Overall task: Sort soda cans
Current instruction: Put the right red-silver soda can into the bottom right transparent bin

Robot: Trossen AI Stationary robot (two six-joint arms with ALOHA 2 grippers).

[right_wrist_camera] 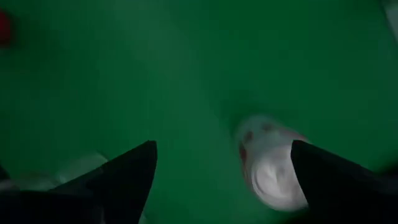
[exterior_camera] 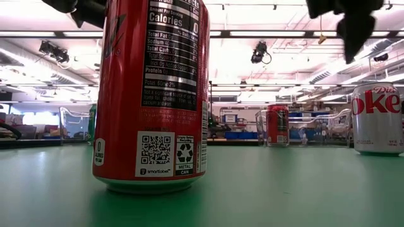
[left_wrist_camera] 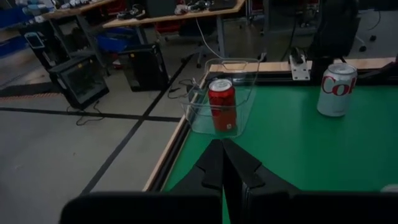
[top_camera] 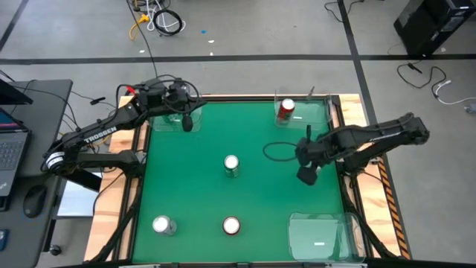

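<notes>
Right gripper (top_camera: 307, 176), jaws apart, hovers with upright centre can (top_camera: 231, 165) at its nine o'clock, nearer than left gripper (top_camera: 187, 123), jaws together.

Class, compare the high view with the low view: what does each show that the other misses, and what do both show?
Only the high view shows the whole green table, both arms, the empty tray at the right front corner and the middle can. Only the low view shows the near red can's nutrition label and QR code, plus the ceiling lights. Both show the red can in the far tray.
</notes>
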